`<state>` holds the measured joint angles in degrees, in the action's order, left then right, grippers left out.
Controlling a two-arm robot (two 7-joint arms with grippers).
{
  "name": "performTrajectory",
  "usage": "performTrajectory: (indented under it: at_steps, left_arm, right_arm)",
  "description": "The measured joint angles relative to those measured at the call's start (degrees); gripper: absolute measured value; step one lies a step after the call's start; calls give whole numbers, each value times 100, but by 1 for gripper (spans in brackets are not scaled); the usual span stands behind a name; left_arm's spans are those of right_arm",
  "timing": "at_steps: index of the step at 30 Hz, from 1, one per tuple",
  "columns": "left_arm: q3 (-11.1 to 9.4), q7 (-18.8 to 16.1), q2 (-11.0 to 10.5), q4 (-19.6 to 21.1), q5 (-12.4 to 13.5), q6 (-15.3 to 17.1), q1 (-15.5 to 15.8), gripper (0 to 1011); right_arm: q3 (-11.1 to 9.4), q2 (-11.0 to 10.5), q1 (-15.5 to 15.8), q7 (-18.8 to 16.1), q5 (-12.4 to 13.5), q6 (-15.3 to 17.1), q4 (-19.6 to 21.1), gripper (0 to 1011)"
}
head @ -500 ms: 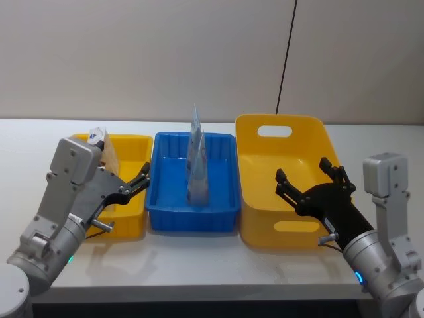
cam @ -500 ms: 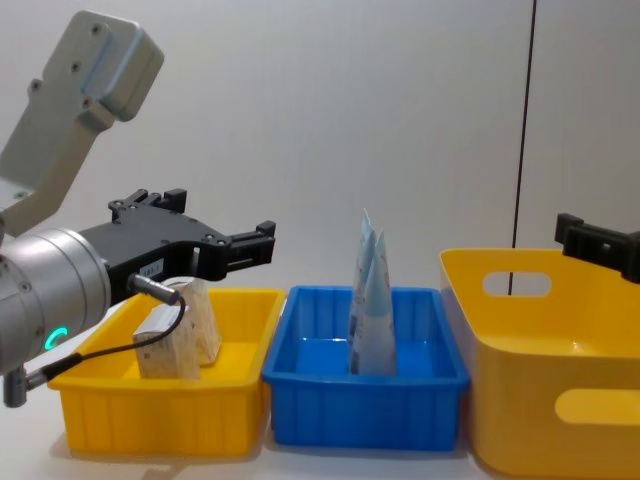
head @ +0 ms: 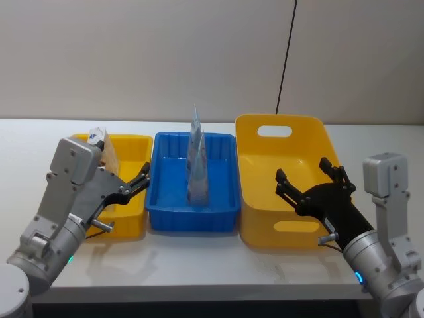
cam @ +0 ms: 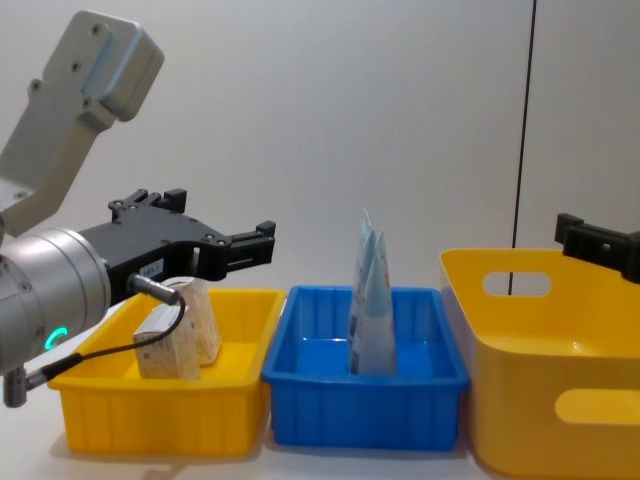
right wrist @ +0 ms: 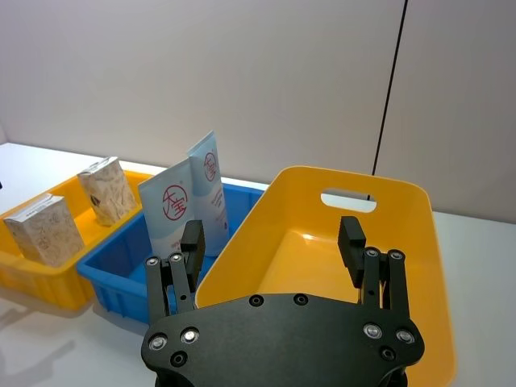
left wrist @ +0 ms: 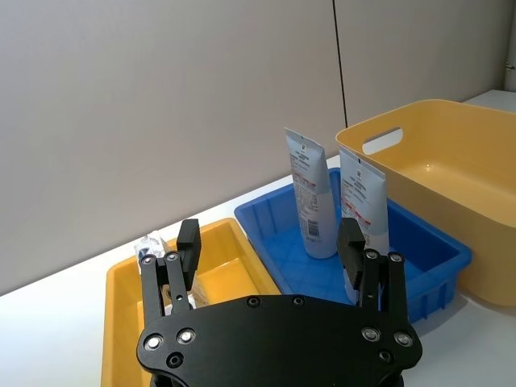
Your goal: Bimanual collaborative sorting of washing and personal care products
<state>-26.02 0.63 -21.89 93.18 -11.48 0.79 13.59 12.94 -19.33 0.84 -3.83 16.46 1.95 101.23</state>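
**Sorting line, head view.** Nearest the camera, at lower left, the left end effector (head: 140, 180) hovers above the small yellow bin (head: 126, 225). Its fingers are spread wide with nothing between them. At lower right, the right end effector (head: 303, 175) is equally wide and empty, and hangs above the large yellow bin (head: 275, 240).

Any next pick looks best made by coming straight down over one product, clear of the bin rims. The close should be gentle, since soft packs are likely to crush and upright ones to tip against a neighbour.

On the white bench (head: 199, 262) the three bins stand in a row, close beside one another. The small yellow bin, left of frame, holds two cream patterned packs (cam: 168, 352), one just behind the other. The blue bin (head: 192, 220), centre frame, holds two pale pouches (head: 197, 165), both upright and almost touching. The large yellow bin's visible floor is bare in the right wrist view.
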Motion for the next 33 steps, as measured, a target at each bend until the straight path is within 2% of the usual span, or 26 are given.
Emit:
performTrajectory:
  at_steps: [28,33]
  left_arm:
    - [6,0,4,0,5,12,-1,1001]
    - [31,-25,25,28,8,157,0,1001]
  right_arm:
    - [0,0,0,0,0,0,0,1000]
    - [0,0,0,0,0,0,0,1000]
